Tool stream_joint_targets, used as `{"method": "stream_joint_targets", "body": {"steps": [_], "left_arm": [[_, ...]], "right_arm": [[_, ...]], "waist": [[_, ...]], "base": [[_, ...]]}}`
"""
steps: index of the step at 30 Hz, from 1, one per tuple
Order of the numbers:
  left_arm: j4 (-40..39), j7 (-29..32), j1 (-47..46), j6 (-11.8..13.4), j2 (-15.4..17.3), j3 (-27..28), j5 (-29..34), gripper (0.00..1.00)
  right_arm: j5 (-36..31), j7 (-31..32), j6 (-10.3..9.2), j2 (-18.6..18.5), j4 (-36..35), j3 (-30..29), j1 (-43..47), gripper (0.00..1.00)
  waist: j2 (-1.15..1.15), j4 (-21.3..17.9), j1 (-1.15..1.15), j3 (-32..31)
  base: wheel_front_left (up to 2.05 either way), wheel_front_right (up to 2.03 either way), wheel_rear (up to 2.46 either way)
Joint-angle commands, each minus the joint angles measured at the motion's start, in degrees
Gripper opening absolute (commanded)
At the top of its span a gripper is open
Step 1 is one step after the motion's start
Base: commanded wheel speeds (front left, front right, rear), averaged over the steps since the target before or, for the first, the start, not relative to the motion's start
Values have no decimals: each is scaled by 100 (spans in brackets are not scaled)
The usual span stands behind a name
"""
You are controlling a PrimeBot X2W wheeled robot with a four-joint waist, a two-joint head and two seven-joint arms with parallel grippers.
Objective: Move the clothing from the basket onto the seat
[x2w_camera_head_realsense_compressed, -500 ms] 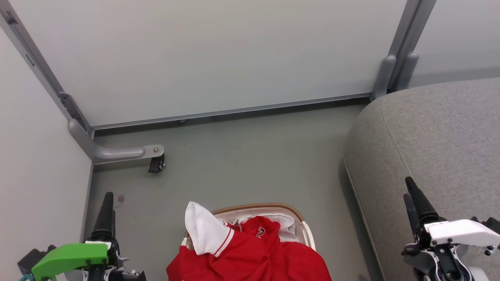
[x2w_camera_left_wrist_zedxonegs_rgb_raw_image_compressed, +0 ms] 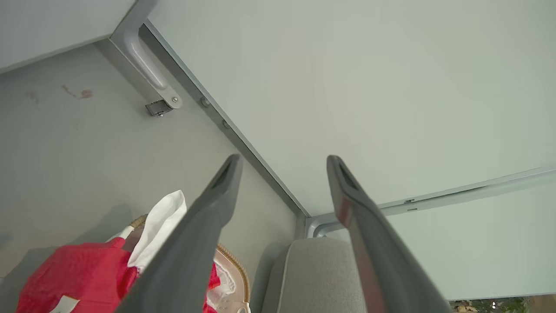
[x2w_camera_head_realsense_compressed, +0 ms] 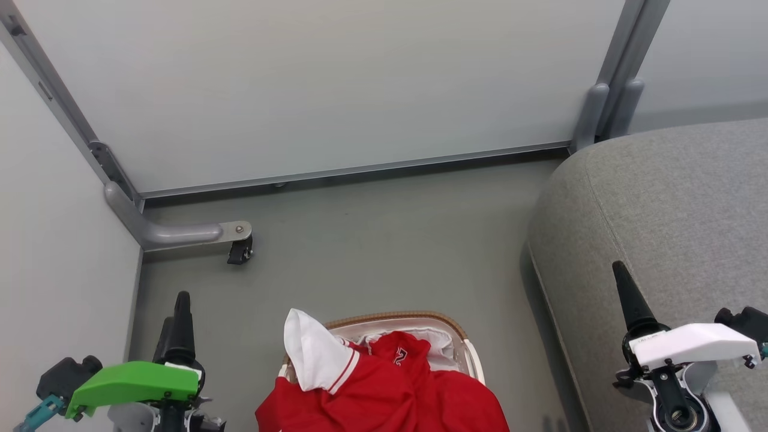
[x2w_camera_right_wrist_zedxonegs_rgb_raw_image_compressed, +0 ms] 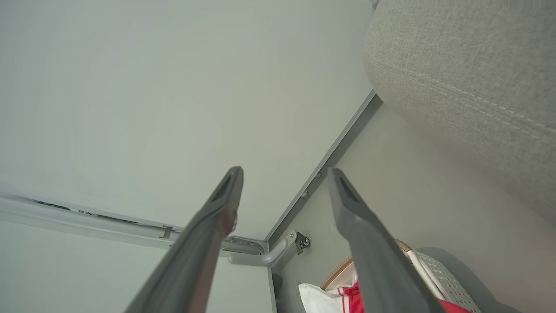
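Observation:
The clothing (x2w_camera_head_realsense_compressed: 384, 390), red shirts with a white sleeve flopped up on the left, is heaped in the basket (x2w_camera_head_realsense_compressed: 414, 317) at the bottom centre and spills over its near side. The grey seat (x2w_camera_head_realsense_compressed: 672, 204) stands to the right of the basket. My left gripper (x2w_camera_head_realsense_compressed: 177, 315) hangs open over the floor, left of the basket and clear of it. My right gripper (x2w_camera_head_realsense_compressed: 627, 297) is open above the seat's front edge. In the left wrist view the open gripper (x2w_camera_left_wrist_zedxonegs_rgb_raw_image_compressed: 282, 174) frames mostly floor, panel and seat (x2w_camera_left_wrist_zedxonegs_rgb_raw_image_compressed: 312, 274). The right gripper (x2w_camera_right_wrist_zedxonegs_rgb_raw_image_compressed: 284, 182) holds nothing; seat (x2w_camera_right_wrist_zedxonegs_rgb_raw_image_compressed: 469, 65) upper right.
Pale partition panels on grey metal frames close off the back and the left. A frame foot with a black caster (x2w_camera_head_realsense_compressed: 240, 252) juts onto the grey floor (x2w_camera_head_realsense_compressed: 384, 240) behind the basket. A narrow strip of floor separates basket and seat.
The left gripper has shifted a little right, toward the basket. The right gripper has edged up and left and turned slightly. Basket, clothing and seat have not moved.

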Motion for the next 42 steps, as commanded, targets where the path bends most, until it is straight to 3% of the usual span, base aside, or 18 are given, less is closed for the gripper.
{"method": "stream_joint_targets", "body": {"steps": [1, 22, 42], "left_arm": [[-30, -69, -196, 37, 70, -42, 298, 100], [359, -490, -420, 280, 148, -501, 2116, 100], [315, -828, -227, 455, 130, -810, 3412, 100]], "right_arm": [[-268, -70, 2, -78, -72, 44, -186, 100], [-2108, -494, 2, -129, 63, 253, -460, 100], [-3443, -829, 3, -118, 125, 435, -361, 100]], "waist": [[0, 0, 0, 2], [0, 31, 0, 29], [0, 24, 0, -8]], "base": [[0, 0, 0], [0, 0, 0], [0, 0, 0]]}}
